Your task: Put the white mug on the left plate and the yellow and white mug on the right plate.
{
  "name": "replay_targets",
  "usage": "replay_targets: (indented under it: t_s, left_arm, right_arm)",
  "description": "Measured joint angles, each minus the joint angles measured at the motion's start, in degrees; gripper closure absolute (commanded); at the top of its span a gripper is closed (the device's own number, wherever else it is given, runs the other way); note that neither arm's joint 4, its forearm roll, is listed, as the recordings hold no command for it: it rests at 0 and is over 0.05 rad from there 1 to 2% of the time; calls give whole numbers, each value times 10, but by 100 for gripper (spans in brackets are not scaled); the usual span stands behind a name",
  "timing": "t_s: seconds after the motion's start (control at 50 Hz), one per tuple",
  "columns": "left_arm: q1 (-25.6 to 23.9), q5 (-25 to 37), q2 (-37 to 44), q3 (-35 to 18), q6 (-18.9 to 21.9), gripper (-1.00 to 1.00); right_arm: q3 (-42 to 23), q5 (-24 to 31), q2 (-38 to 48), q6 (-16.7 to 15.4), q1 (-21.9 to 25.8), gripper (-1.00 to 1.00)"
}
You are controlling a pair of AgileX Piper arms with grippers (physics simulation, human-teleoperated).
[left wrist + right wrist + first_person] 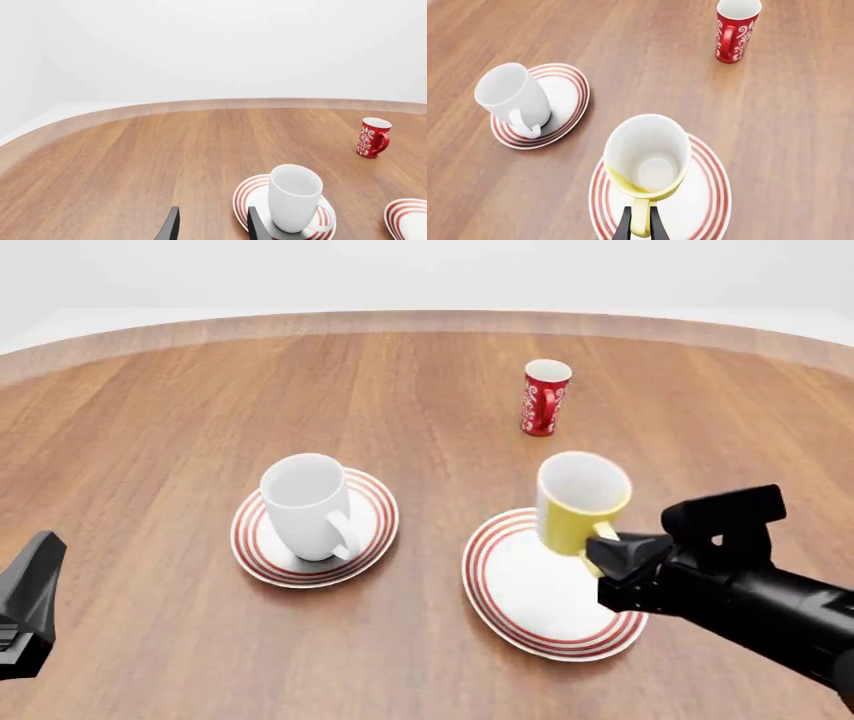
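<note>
The white mug stands upright on the left plate, its handle toward the arms' side. My left gripper is open and empty, drawn back to the left of that plate, apart from the mug. The yellow and white mug hangs slightly tilted over the far part of the right plate. My right gripper is shut on its yellow handle. Whether the mug's base touches the plate I cannot tell.
A slim red cup with white swirls stands upright beyond the right plate, toward the far side of the rectangular wooden table. The table's straight far edge runs behind it.
</note>
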Motion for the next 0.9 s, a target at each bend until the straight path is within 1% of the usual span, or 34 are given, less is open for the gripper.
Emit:
replay_targets:
  t_s: [0.9]
  left_arm:
    - [0,0,0,0,0,-100]
  right_arm:
    - [17,-69,83,3,5,100]
